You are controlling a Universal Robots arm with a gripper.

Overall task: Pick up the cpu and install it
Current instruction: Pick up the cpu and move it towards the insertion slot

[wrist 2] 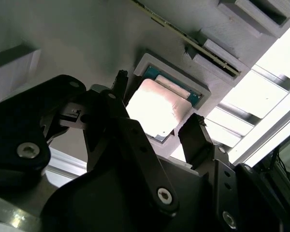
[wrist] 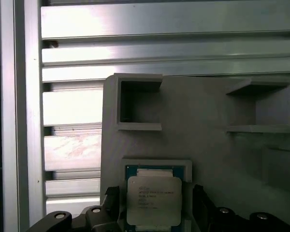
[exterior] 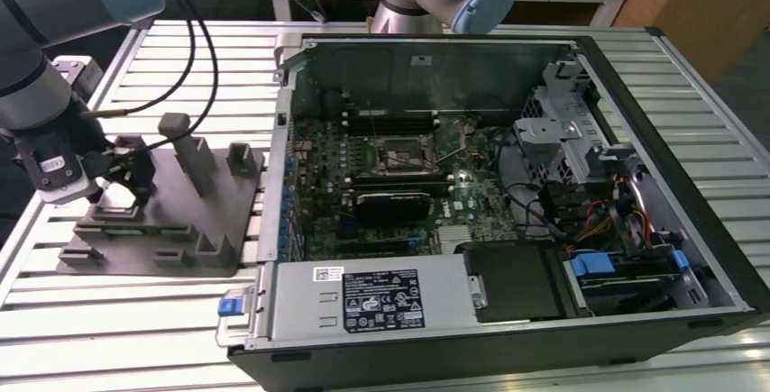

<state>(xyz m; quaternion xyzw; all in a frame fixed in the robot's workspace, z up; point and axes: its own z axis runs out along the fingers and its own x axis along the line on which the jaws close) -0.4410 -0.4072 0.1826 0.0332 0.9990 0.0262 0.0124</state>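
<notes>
Claw (wrist 2: 158, 100) stands wide open, one finger on each side of the cpu (wrist: 153, 199); I see small dark print on its silvery top, in grey fixture (wrist: 198, 116).

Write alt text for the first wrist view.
The cpu, silvery top up, lies in a square recess of the grey fixture, with the open gripper straddling it. The fixture rests on a slatted metal table.

Slatted metal table (exterior: 121, 320): grey fixture (exterior: 162, 234) beside open computer case (exterior: 434, 77), seemingly just apart.
</notes>
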